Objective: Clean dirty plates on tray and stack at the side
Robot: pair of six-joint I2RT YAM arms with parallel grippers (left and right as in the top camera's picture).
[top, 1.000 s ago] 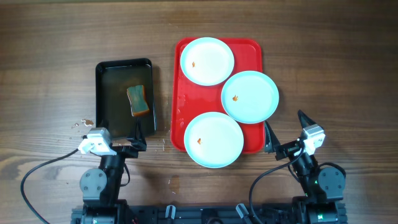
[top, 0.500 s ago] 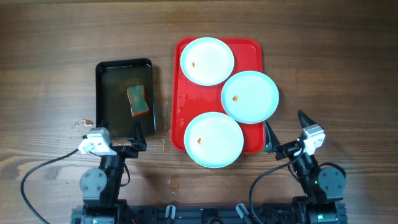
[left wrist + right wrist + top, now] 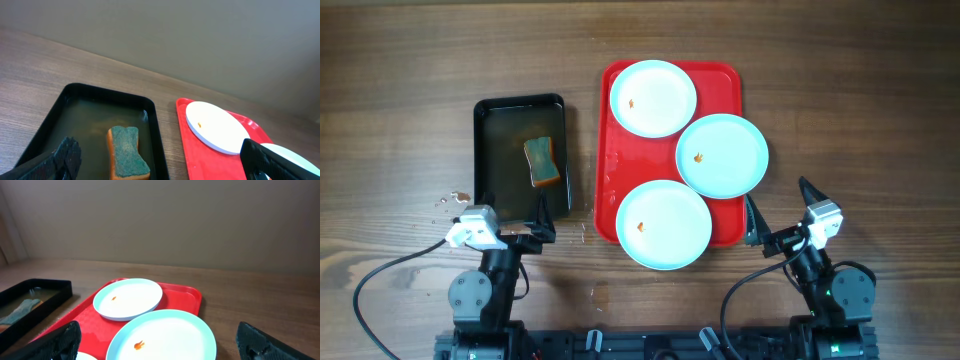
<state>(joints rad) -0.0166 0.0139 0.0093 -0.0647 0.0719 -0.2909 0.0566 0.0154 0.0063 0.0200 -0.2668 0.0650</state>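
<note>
3 plates (image 3: pixel 665 224) on tray (image 3: pixel 730 75), near rt claw (image 3: pixel 775 190).

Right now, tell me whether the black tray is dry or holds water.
Holds water: the black tray shows a shallow, murky, reflective pool across its floor, and the sponge lies in it.

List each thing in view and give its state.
Far plate, smudged, on tray.
Middle plate, smudged, overhanging tray's right edge.
Near plate, smudged, overhanging tray's near edge.
Tray, holding three plates.
Black tray, holding water.
Sponge, lying in black tray, green side up.
Left end effector, open, empty.
Right end effector, open, empty.
</note>
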